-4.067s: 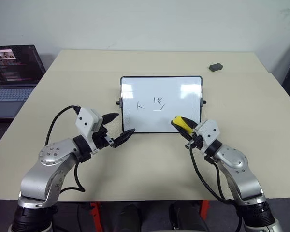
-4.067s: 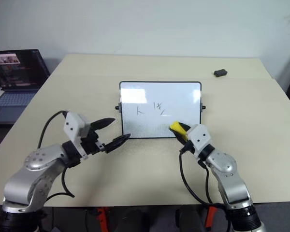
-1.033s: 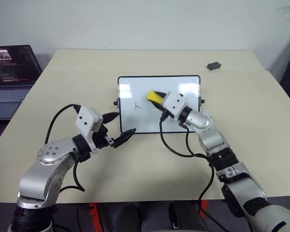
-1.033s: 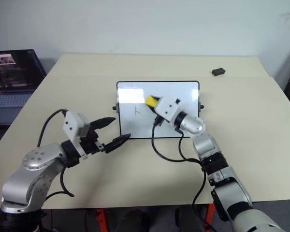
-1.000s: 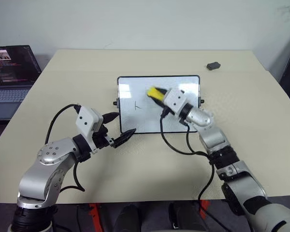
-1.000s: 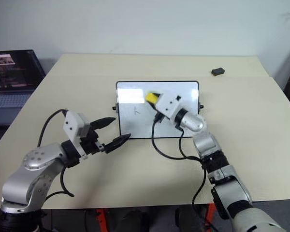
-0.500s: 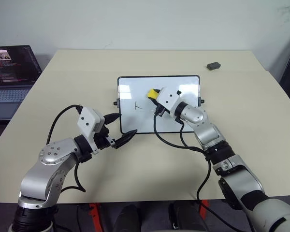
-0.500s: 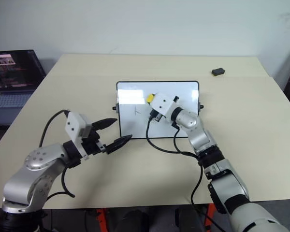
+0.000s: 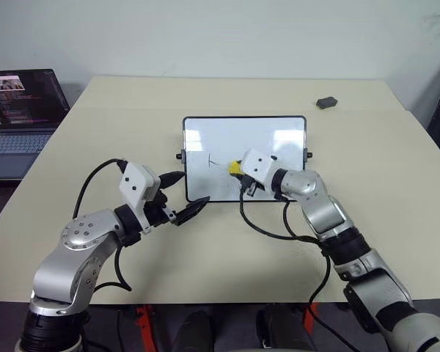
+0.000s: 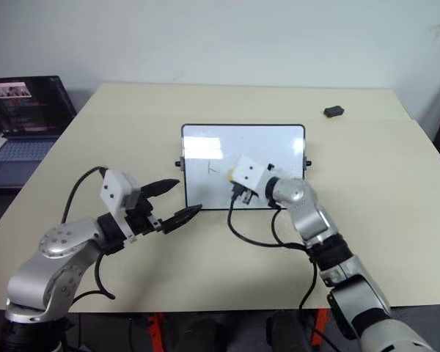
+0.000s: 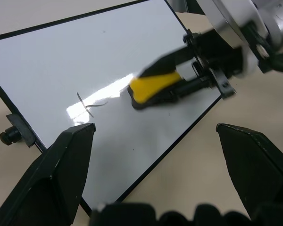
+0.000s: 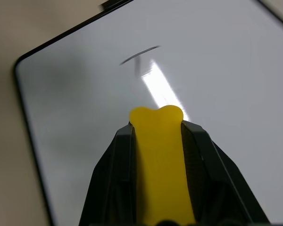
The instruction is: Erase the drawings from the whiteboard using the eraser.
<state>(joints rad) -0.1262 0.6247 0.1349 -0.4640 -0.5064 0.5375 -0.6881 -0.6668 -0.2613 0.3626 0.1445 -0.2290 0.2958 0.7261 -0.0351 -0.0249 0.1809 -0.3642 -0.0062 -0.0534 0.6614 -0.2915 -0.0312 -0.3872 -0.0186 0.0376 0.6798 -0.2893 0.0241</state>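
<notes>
The right tool (image 9: 239, 169) has come down toward the whiteboard's (image 9: 279, 150) near edge, clamped on the yellow eraser (image 12: 159, 155). One T-shaped drawing (image 11: 86, 104) remains just beside it. The left tool (image 9: 183, 195) waits wide open.

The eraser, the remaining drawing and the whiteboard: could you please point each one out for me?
eraser (image 11: 153, 86): left wrist view, on its yellow body ahead of the black fingers.
drawing (image 12: 139, 57): right wrist view, on the dark T-shaped stroke.
whiteboard (image 9: 243, 117): left eye view, on its far black frame edge.
</notes>
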